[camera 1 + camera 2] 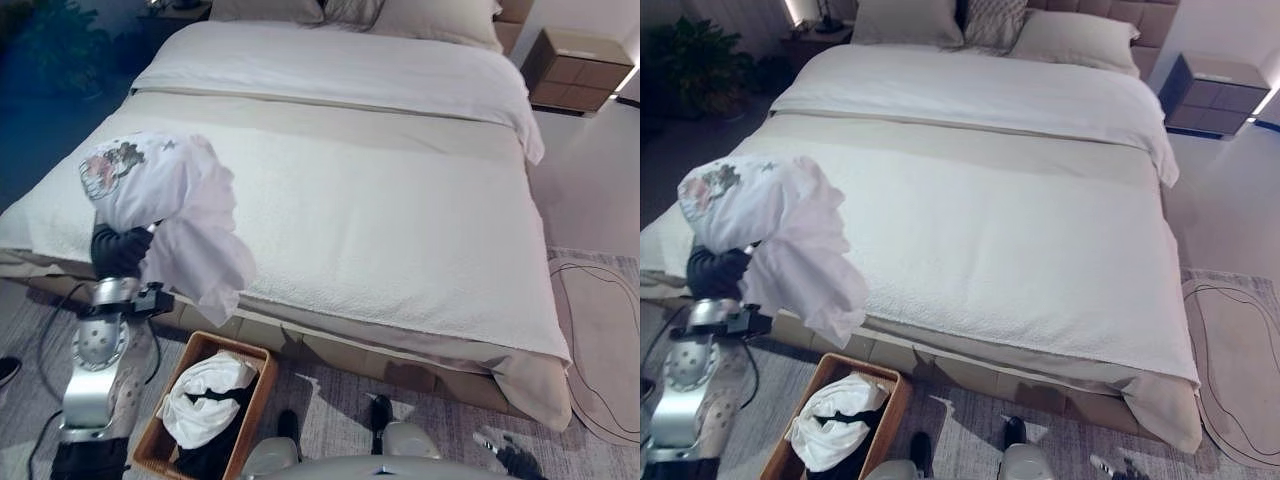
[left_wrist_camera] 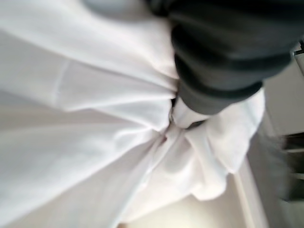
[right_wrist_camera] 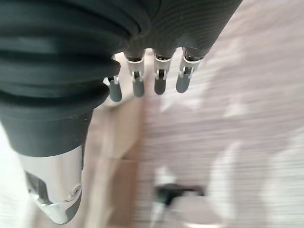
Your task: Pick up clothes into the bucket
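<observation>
Clothes matter here, but the bed (image 1: 380,200) is the largest thing, so I place everything from it. A white shirt (image 1: 170,200) with a printed picture hangs in the air over the bed's near left corner, its loose part draping off to the right. The left hand (image 1: 120,248) holds it from below; in the left wrist view the cloth is gathered into tight folds at the hand, so I judge the fingers are clenched on it, though the cloth covers them. The basket (image 1: 262,380) stands on the floor just beside the bed's near edge, below the shirt and a little to the right. It already has white and dark clothes (image 1: 205,400) inside. The shirt must go down and slightly right to enter it. The right hand (image 3: 147,83) hangs low over the floor, fingers released.
</observation>
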Robot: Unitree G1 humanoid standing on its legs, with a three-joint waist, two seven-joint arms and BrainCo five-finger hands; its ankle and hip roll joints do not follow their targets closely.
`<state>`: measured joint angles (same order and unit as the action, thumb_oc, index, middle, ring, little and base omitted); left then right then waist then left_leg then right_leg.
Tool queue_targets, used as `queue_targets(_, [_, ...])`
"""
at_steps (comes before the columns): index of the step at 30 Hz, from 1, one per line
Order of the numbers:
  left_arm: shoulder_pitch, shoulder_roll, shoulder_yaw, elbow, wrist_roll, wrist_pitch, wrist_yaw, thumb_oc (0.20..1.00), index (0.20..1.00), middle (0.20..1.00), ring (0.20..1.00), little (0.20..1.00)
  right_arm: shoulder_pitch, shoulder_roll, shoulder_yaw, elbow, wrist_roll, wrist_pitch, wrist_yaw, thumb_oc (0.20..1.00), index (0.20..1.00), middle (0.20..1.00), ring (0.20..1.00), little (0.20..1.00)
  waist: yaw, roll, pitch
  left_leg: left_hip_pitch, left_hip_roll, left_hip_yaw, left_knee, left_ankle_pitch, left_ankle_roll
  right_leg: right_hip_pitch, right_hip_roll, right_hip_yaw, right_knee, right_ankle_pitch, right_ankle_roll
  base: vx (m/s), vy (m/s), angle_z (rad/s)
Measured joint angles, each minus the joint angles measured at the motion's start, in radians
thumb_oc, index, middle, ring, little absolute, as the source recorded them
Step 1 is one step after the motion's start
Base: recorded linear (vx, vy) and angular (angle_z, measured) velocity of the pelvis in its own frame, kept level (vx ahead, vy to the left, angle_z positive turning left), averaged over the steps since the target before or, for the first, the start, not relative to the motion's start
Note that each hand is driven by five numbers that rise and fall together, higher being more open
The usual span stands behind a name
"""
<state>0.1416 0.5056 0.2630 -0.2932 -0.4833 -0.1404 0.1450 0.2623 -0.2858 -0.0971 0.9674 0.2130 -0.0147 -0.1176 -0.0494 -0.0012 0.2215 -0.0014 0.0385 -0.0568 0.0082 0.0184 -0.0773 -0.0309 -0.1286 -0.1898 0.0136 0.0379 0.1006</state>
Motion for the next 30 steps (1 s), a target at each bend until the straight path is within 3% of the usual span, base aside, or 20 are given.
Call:
queue_targets(5, [0.078, -0.027, 0.031, 0.022, 0.058, -0.029, 0.054, 0.2, 0.2, 0.2, 0.2, 0.2, -0.033, -0.004, 0.025, 0.026, -0.054, -0.003, -0.003, 1.0, 1.0, 1.0, 1.0, 1.0, 0.034, 0.003, 0.028, -0.069, -0.011, -0.015, 0.043, -0.017, 0.012, -0.068, -0.016, -0.011, 0.06, -0.025, 0.0, -0.07, 0.034, 0.13])
queue_targets(11, [0.048, -0.065, 0.021, 0.301, 0.191, -0.053, 0.157, 0.2, 0.2, 0.2, 0.2, 0.2, -0.154, -0.015, 0.082, 0.0, -0.077, -0.032, -0.027, 1.0, 1.0, 1.0, 1.0, 1.0, 0.041, -0.017, 0.109, -0.206, -0.026, -0.033, 0.143, -0.016, 0.008, -0.2, -0.031, -0.013, 0.171, -0.05, -0.004, -0.1, 0.041, 0.08])
queue_targets(16, [-0.018, -0.064, -0.009, 0.529, 0.29, -0.041, 0.261, 0.2, 0.2, 0.2, 0.2, 0.2, -0.211, -0.028, 0.152, -0.038, -0.106, -0.068, -0.058, 1.0, 1.0, 1.0, 1.0, 1.0, 0.042, -0.054, 0.21, -0.306, -0.02, -0.032, 0.195, -0.024, 0.007, -0.302, -0.028, -0.006, 0.217, -0.049, -0.009, -0.11, -0.011, -0.04])
queue_targets(17, [-0.03, -0.063, -0.012, 0.565, 0.315, -0.04, 0.294, 0.2, 0.2, 0.2, 0.2, 0.2, -0.215, -0.024, 0.16, -0.046, -0.115, -0.075, -0.068, 1.0, 1.0, 1.0, 1.0, 1.0, 0.042, -0.076, 0.228, -0.334, -0.01, -0.029, 0.205, -0.024, 0.006, -0.329, -0.02, 0.001, 0.218, -0.046, -0.011, -0.07, -0.026, -0.1])
queue_targets(21, [-0.08, -0.05, -0.032, 0.657, 0.32, -0.041, 0.349, 0.2, 0.2, 0.2, 0.2, 0.2, -0.226, -0.024, 0.188, -0.04, -0.126, -0.09, -0.103, 1.0, 1.0, 1.0, 1.0, 1.0, 0.04, -0.112, 0.25, -0.396, 0.004, -0.029, 0.226, -0.025, 0.001, -0.372, 0.0, 0.004, 0.198, -0.019, -0.015, -0.08, -0.024, -0.09])
queue_targets(25, [-0.181, 0.03, -0.139, 0.733, 0.353, -0.054, 0.4, 0.2, 0.2, 0.2, 0.2, 0.2, -0.246, -0.027, 0.197, -0.045, -0.123, -0.116, -0.149, 1.0, 1.0, 1.0, 1.0, 1.0, 0.035, -0.123, 0.277, -0.497, 0.012, -0.035, 0.293, -0.033, -0.009, -0.447, 0.013, 0.005, 0.214, -0.008, -0.02, -0.11, 0.016, -0.04])
queue_targets(27, [-0.263, 0.075, -0.148, 0.813, 0.353, -0.045, 0.416, 0.2, 0.2, 0.2, 0.2, 0.2, -0.286, -0.018, 0.201, -0.04, -0.122, -0.119, -0.167, 1.0, 1.0, 1.0, 1.0, 1.0, 0.026, -0.141, 0.309, -0.548, 0.017, -0.04, 0.318, -0.034, -0.011, -0.492, 0.019, 0.005, 0.225, -0.001, -0.023, -0.05, 0.036, -0.02])
queue_targets(30, [-0.318, 0.101, -0.166, 0.865, 0.353, -0.042, 0.436, 0.2, 0.2, 0.2, 0.2, 0.2, -0.302, -0.015, 0.231, -0.057, -0.121, -0.138, -0.19, 1.0, 1.0, 1.0, 1.0, 1.0, -0.006, -0.151, 0.308, -0.616, 0.017, -0.047, 0.345, -0.038, -0.016, -0.547, 0.02, 0.0, 0.233, 0.007, -0.026, -0.04, 0.023, 0.03])
